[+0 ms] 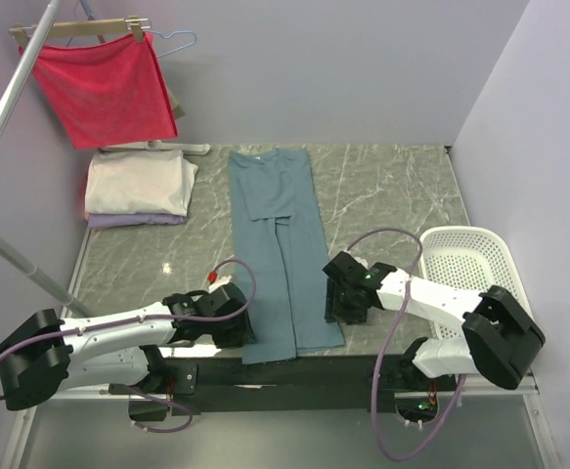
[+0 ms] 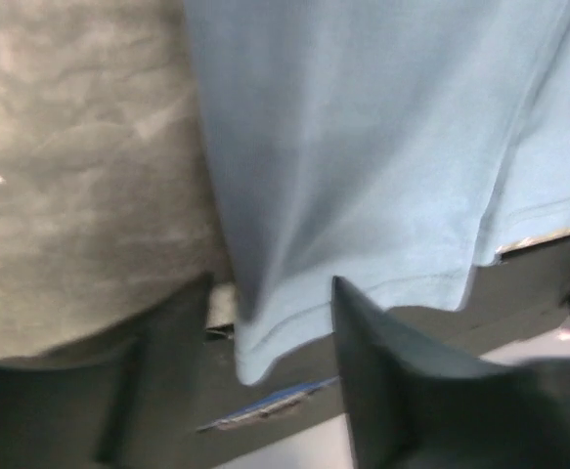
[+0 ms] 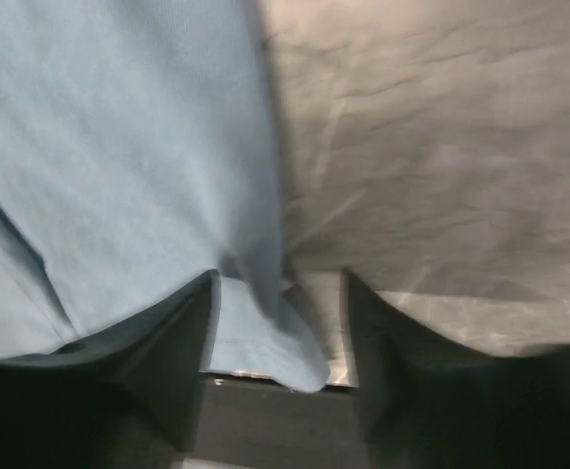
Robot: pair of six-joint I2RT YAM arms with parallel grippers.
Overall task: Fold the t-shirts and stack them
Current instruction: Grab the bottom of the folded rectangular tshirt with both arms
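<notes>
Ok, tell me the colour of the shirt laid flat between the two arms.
The t-shirt is a plain dusty teal-blue with no pattern. It shows best in the top external view.

Seen from above, both arms reach in from the bottom of the frame, low and stretched toward the centre. The left arm (image 1: 109,337) runs rightward from its dark shoulder at lower left, white forearm nearly level, ending in the left gripper (image 1: 234,327) just left of centre. The right arm (image 1: 441,303) extends leftward and slightly upward from its dark joint at lower right to the right gripper (image 1: 335,298), right of centre. In the wrist views, the left gripper (image 2: 270,293) and the right gripper (image 3: 277,283) each point down, dark fingers (image 2: 402,391) spread wide, jaws apart.
</notes>
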